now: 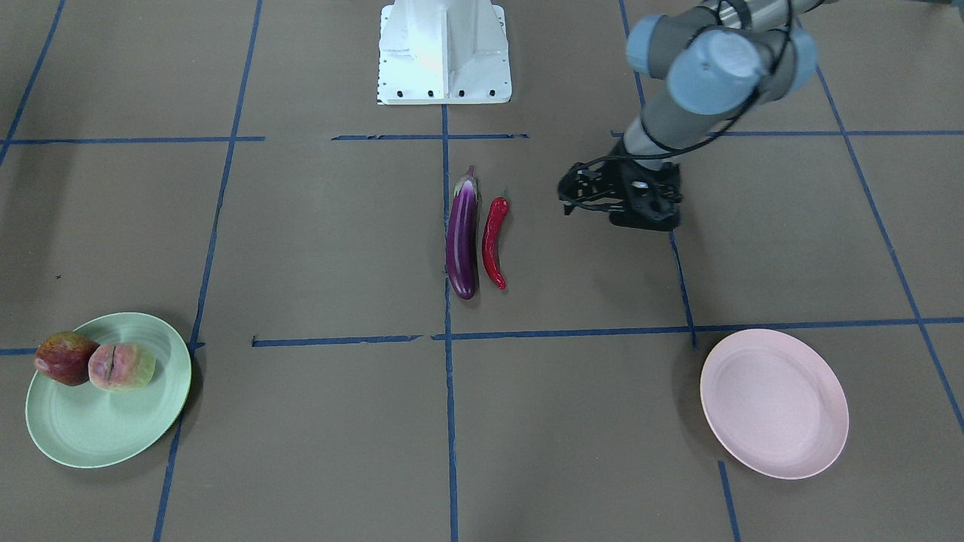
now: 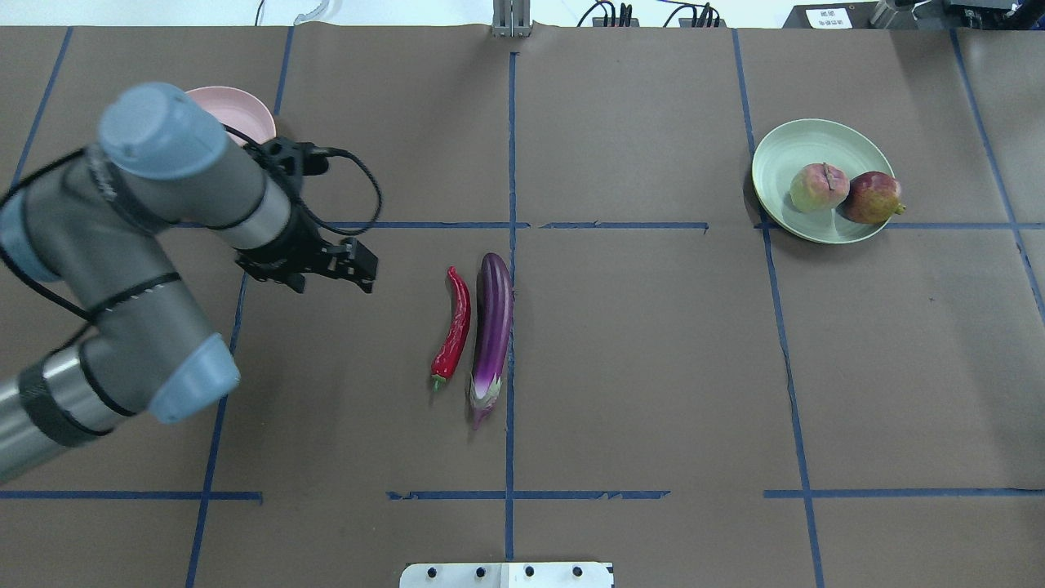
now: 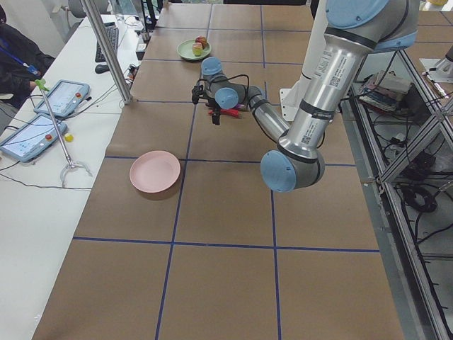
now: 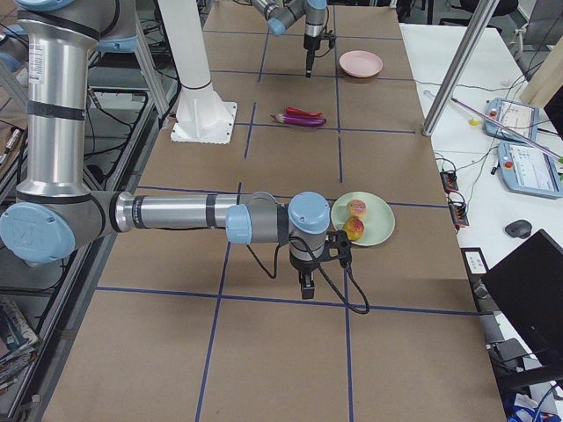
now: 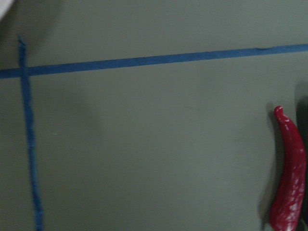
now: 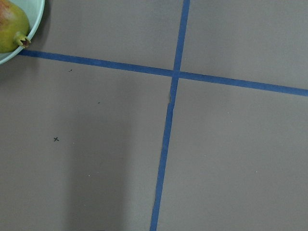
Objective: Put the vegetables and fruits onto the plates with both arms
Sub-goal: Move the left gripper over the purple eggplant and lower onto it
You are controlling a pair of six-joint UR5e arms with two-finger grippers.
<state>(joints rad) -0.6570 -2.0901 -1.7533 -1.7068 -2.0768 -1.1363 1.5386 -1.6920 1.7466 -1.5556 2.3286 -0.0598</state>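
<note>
The purple eggplant (image 1: 462, 237) and red chili pepper (image 1: 493, 241) lie side by side, just apart, at the table's middle. The pomegranate-like fruit (image 1: 64, 359) and the peach-like fruit (image 1: 120, 366) sit touching on the mint green plate (image 1: 113, 433). The pink plate (image 1: 776, 403) is bare. My left gripper (image 2: 326, 278) hangs open and empty above the table, to the chili's (image 2: 455, 327) left in the overhead view, between it and the pink plate (image 2: 245, 110). My right gripper (image 4: 304, 288) shows only in the exterior right view, low beside the green plate (image 4: 378, 230); it is open.
The white base block (image 1: 444, 53) stands at the robot's edge. Blue tape lines (image 2: 510, 245) grid the brown table. Tablets (image 3: 60, 99) and a keyboard lie on the side bench beyond the far edge.
</note>
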